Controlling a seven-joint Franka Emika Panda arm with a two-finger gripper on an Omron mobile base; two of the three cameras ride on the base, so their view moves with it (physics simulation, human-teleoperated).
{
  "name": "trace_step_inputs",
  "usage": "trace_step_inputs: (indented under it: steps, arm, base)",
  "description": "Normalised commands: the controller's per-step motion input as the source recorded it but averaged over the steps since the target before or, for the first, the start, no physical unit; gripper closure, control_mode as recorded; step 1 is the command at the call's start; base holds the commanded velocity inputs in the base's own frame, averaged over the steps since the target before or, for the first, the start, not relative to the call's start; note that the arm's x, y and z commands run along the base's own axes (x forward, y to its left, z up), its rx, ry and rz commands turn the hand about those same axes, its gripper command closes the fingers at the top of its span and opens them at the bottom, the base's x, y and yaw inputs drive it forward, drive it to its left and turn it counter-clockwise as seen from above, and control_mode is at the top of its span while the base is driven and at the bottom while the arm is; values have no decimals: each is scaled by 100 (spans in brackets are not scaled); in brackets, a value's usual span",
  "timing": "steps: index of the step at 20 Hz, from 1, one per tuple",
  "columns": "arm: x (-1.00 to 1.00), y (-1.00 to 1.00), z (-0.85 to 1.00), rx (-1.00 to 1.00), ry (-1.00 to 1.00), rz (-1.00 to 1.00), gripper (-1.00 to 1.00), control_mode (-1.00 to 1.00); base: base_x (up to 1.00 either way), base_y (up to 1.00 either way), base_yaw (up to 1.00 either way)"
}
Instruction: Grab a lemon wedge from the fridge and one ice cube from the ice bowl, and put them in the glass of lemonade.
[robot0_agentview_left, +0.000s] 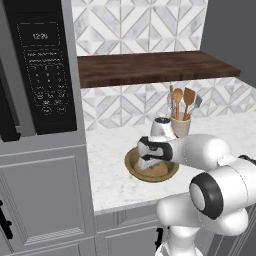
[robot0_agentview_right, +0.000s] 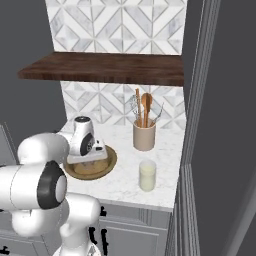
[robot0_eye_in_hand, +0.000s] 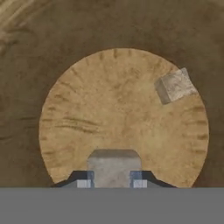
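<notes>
The white arm's two-finger gripper (robot0_eye_in_hand: 113, 183) points straight down into the wide, shallow golden-brown wooden ice bowl (robot0_agentview_left: 131, 167), which sits on the white marble counter (robot0_agentview_left: 107, 165) near its front edge. In the hand view the bowl's floor is a lighter tan disc with fine radial grain marks, ringed by a darker brown sloping wall. The two small dark fingertips (robot0_eye_in_hand: 83, 179) pinch a pale, nearly see-through ice cube (robot0_eye_in_hand: 114, 166) between them; it shows as a greyish block with a flat top, sitting at the near edge of the bowl's floor. A second pale translucent cube (robot0_eye_in_hand: 176, 85) lies apart from it at the far rim of that floor, tilted at an angle, the wood grain showing through it.

From the right base view, the small clear cylindrical glass of pale yellowish-white lemonade (robot0_agentview_right: 147, 175) stands upright on the counter, beside the bowl and nearer the front edge, close to the tall dark grey fridge (robot0_agentview_right: 220, 125) wall. Behind the glass, toward the back edge, stands a smooth beige cup of wooden utensils (robot0_agentview_right: 144, 135). A dark brown wooden shelf (robot0_agentview_left: 155, 67) runs above the counter against a tiled backsplash of grey and white diamond shapes (robot0_agentview_left: 125, 25). A black microwave with a keypad (robot0_agentview_left: 45, 65) is set into light grey panelled cabinets (robot0_agentview_left: 45, 195) at the counter's left end.
</notes>
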Motion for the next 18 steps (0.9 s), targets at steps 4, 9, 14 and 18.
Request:
trace_step_inputs:
  steps: [4,9,14,18]
  arm:
    - [-72,-23,82,0,0,-1,100,-100]
    - [-44,-54,52,0,1,-12,100,-100]
    - [-5,-86,34,0,2,-29,100,-100]
    - [31,-77,42,0,7,-40,100,-100]
  base:
    - [0,0,0]
    - [0,0,0]
    - [0,0,0]
    - [0,0,0]
